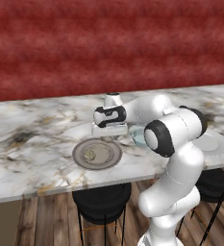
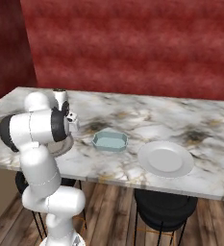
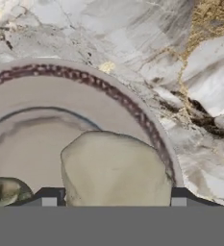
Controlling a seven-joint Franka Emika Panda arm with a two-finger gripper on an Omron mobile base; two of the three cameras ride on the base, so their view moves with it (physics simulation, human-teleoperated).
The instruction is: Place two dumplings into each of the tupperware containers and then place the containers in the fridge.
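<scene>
My gripper (image 1: pixel 108 137) reaches down at the back rim of the round grey-brown plate (image 1: pixel 109 157). In the hand view a pale lumpy dumpling (image 3: pixel 116 168) fills the whole gap between my gripper's (image 3: pixel 113 202) dark fingertips, and the gripper is shut on it. A second dumpling (image 3: pixel 3 190) lies on the same plate to its left; it also shows in the left base view (image 1: pixel 89 154). One light-blue tupperware container (image 2: pixel 110 141) sits on the marble counter right of the plate, half hidden behind my arm in the left base view (image 1: pixel 138 138). The fridge is out of view.
A round white plate (image 2: pixel 165 158) lies right of the container near the counter's front edge. Black stools (image 1: pixel 101 198) stand under the counter. A red wall closes the far side of the marble counter (image 1: pixel 31 125).
</scene>
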